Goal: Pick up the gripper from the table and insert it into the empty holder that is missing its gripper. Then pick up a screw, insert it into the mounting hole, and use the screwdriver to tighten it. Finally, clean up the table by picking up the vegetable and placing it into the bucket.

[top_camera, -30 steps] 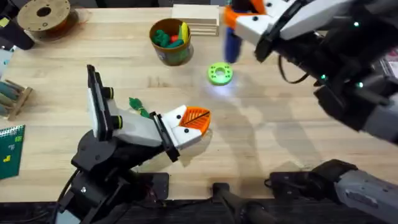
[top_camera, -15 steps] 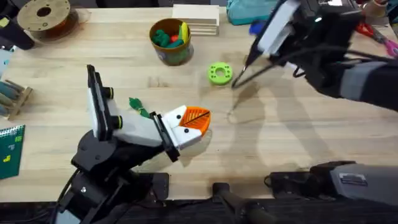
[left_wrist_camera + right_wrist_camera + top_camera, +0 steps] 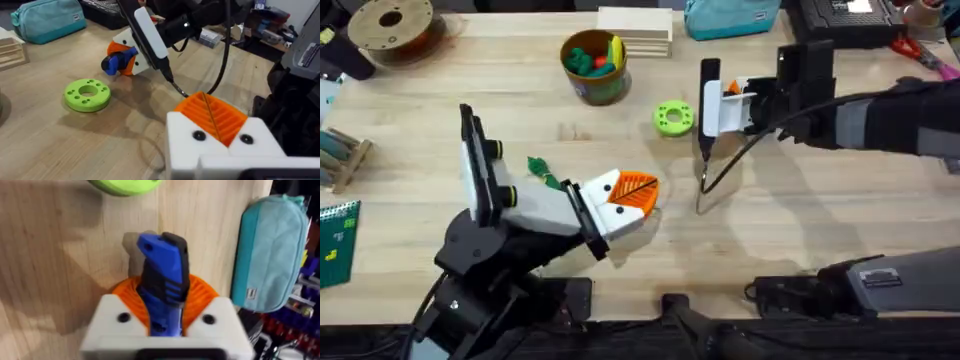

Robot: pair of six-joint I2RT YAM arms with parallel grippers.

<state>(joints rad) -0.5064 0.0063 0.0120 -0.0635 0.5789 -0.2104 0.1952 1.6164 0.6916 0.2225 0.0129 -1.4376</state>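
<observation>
The right gripper (image 3: pixel 732 103), white with orange ribbed pads, hangs over the far middle of the wooden table (image 3: pixel 820 230), its fingers closed around the stubby screwdriver with the bright-blue handle (image 3: pixel 162 287). The handle sits squeezed between the two pads. Just left of it lies a lime-green plastic ring (image 3: pixel 673 118).

The left gripper (image 3: pixel 625 200) rests low near the middle of the table. Two orange ribbed wedge-shaped fingers sit in its white angular holders (image 3: pixel 220 152), closed together.

The small dark-green leafy toy vegetable (image 3: pixel 545 172) lies on the table just left of that gripper. The round olive-brown bucket with a tan rim (image 3: pixel 594 66) stands farther back, with red, green and yellow toys inside.
</observation>
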